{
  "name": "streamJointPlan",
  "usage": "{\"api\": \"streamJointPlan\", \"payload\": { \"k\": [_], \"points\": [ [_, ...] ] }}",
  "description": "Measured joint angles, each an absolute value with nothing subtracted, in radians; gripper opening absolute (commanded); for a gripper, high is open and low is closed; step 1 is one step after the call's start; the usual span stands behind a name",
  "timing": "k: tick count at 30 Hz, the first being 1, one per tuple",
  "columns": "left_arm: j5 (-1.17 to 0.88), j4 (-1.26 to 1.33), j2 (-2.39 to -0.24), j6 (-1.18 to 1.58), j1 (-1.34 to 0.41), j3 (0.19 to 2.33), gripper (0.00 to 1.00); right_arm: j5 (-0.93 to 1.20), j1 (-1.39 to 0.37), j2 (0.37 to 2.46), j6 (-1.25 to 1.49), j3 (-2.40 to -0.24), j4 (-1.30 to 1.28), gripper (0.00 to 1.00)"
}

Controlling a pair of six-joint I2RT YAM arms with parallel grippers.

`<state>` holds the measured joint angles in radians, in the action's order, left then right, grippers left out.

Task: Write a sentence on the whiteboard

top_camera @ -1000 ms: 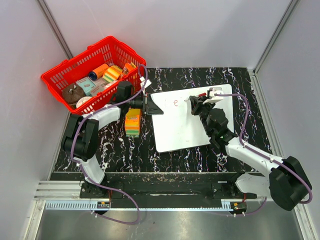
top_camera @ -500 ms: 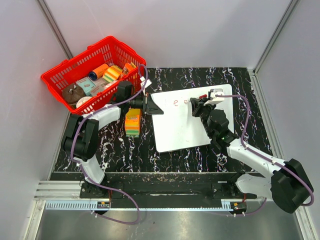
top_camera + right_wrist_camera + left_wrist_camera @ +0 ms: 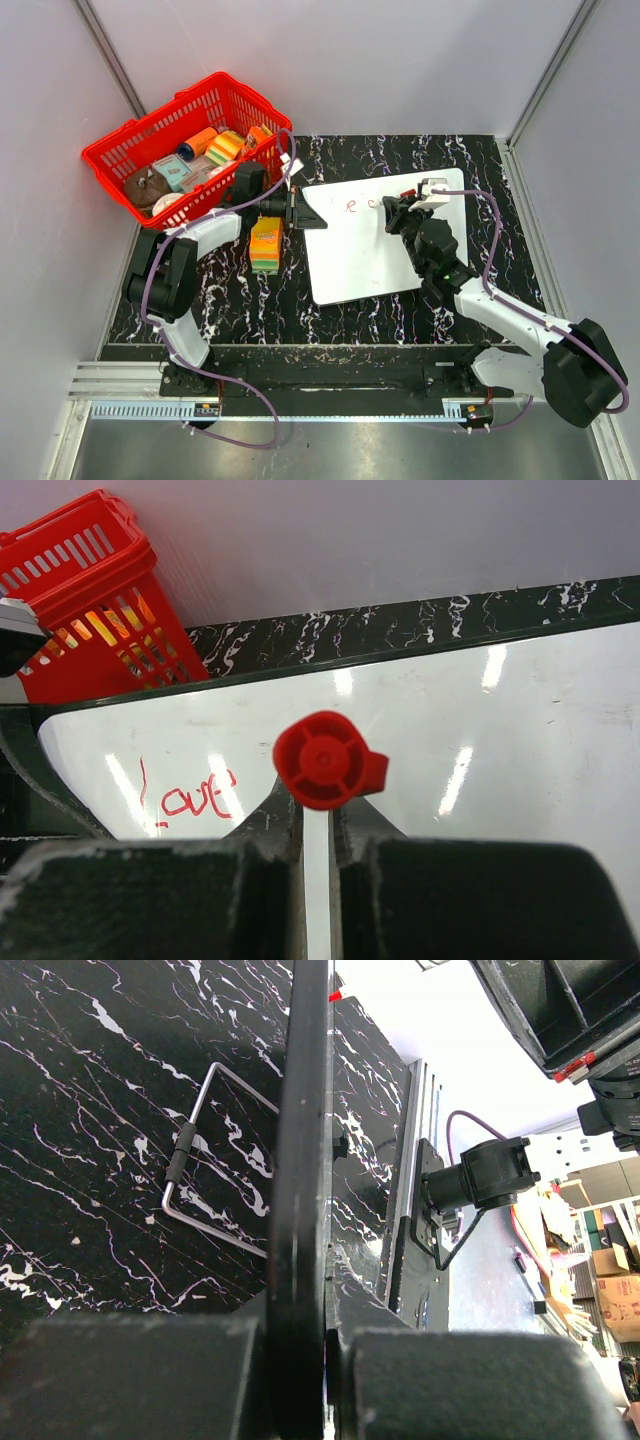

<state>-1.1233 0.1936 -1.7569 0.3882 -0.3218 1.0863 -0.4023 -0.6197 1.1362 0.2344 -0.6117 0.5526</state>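
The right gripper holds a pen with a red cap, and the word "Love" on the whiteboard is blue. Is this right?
Not quite: the word on the whiteboard is red, as the right wrist view shows. The right gripper does hold a pen with a red cap.

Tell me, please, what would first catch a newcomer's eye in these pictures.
The bright red basket sits at the black marbled table's far left corner. On the whiteboard mid-table, the red handwritten word "Love" stands out, with the right hand gripping a red-capped marker beside it. The left hand clamps the whiteboard by its left edge.
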Motion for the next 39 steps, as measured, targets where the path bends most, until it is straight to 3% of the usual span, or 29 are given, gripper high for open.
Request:
{"api": "streamJointPlan", "payload": {
  "k": [39],
  "points": [
    [-1.121, 0.176, -1.757, 0.381, -0.324, 1.093, 0.0, -0.433, -0.62, 1.161, 0.236, -0.66, 0.525, 0.0]
  ]
}}
